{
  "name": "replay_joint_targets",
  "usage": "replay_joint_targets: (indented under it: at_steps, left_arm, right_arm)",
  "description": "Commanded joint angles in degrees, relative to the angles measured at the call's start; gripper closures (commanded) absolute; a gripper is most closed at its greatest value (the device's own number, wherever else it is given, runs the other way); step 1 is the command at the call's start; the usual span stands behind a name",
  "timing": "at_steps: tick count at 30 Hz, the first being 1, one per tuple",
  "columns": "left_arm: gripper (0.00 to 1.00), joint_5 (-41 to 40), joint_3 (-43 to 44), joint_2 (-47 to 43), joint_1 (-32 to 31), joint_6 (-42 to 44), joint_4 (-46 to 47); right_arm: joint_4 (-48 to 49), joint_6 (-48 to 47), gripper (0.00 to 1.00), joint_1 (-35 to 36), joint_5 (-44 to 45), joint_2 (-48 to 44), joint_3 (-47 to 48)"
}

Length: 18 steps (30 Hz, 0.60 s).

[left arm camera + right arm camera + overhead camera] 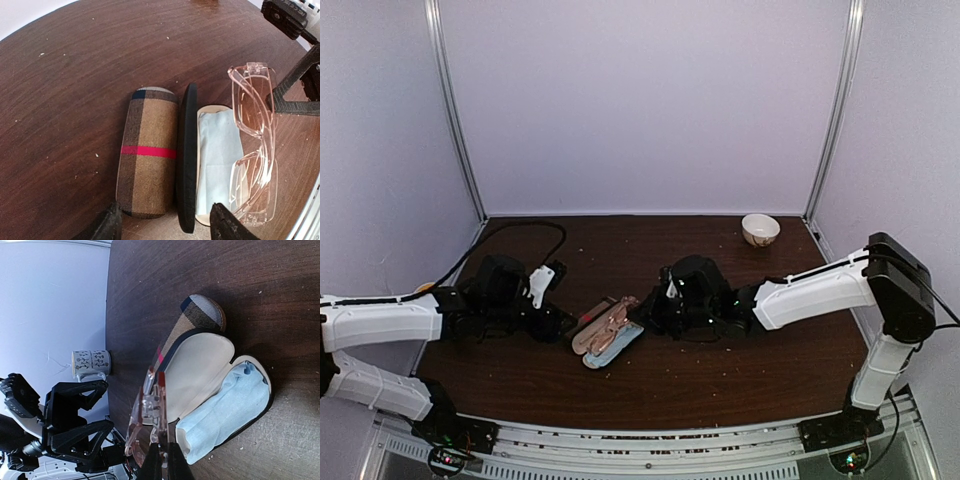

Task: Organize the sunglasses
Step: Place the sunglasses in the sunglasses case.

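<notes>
Top external looks down from above the near edge across the whole table (720,370). Wrist cameras sit close, sharing the open case (186,160) from opposite sides.

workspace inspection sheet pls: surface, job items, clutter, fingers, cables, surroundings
surface: dark wooden table, pale specks scattered on it
job's things: one pair of sunglasses, pink see-through frame, held at the edge of the open plaid case; blue cloth inside the case
clutter: bowl back right; patterned mug by the wall
grippers: left gripper fingers open, empty; right gripper fingers shut on the sunglasses
cables: black cable looped back left
surroundings: pale walls, metal posts
</notes>
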Motion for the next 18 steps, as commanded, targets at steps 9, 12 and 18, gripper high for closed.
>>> replay_joint_targets:
  at_steps: [9,12,18]
  left_arm:
    - [0.40,0.7,-0.7,-0.7,0.5,-0.1,3.4]
    - [0.41,1.0,-0.8,-0.3,0.5,-0.1,3.6]
    - [0.44,2.1,-0.8,0.6,0.5,-0.1,3.9]
  right_arm:
    - [-2.9,-3.4,1.00,0.8,3.1,3.6,2.8]
    - [-2.5,-3.1,1.00,0.8,2.9,4.8,3.2]
    - [-0.3,-2.0,1.00,0.9,2.3,6.7,3.8]
